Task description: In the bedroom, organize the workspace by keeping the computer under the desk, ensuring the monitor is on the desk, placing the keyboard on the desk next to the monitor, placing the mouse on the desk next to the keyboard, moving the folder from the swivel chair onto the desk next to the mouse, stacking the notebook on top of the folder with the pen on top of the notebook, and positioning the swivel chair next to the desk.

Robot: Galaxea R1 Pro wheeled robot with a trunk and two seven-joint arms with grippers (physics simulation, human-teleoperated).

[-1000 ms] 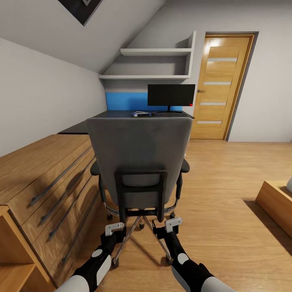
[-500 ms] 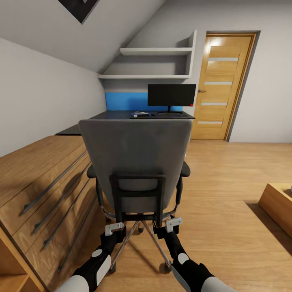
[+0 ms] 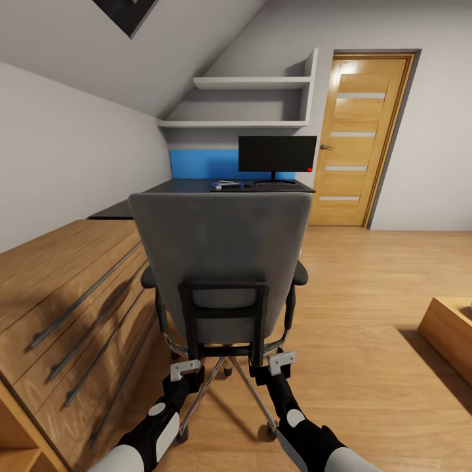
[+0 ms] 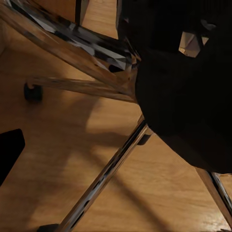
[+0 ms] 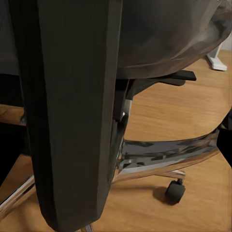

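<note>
Swivel chair: one grey office chair with dark armrests and a chrome five-star base on casters (image 3: pixel 221 262) stands on the wood floor (image 3: pixel 367 288), seen from behind. Its back faces the robot and its seat faces the bench at the far wall.
Chair base: in the left wrist view, chrome legs (image 4: pixel 104 176) spread over the floor, and one black caster (image 4: pixel 33 92) is plain. In the right wrist view, the dark upright back bracket (image 5: pixel 67 111) is very close, with one caster (image 5: pixel 175 191) beyond.
Bench: one long black-topped desk (image 3: pixel 190 186) runs along the far wall, its long axis across the view, beyond the chair.
Monitor: one flat black screen on a black stand (image 3: pixel 277 155) stands upright on the bench, facing the robot.
Keyboard: one slim dark keyboard (image 3: pixel 278 186) lies in front of the monitor, long axis along the bench edge.
Stack: a small flat blue and dark pile (image 3: pixel 227 185) lies on the bench beside the keyboard; too small to tell its parts.
Left gripper: (image 3: pixel 185 370) low, just behind the chair base, at the bracket's foot; whether its jaws are open I cannot tell.
Right gripper: (image 3: pixel 280 362) the same, on the other side; jaws unclear.
Dresser: one light-wood drawer unit (image 3: pixel 72 295) stands along the left wall, beside the chair.
Door: one wooden door (image 3: pixel 357 137), shut.
</note>
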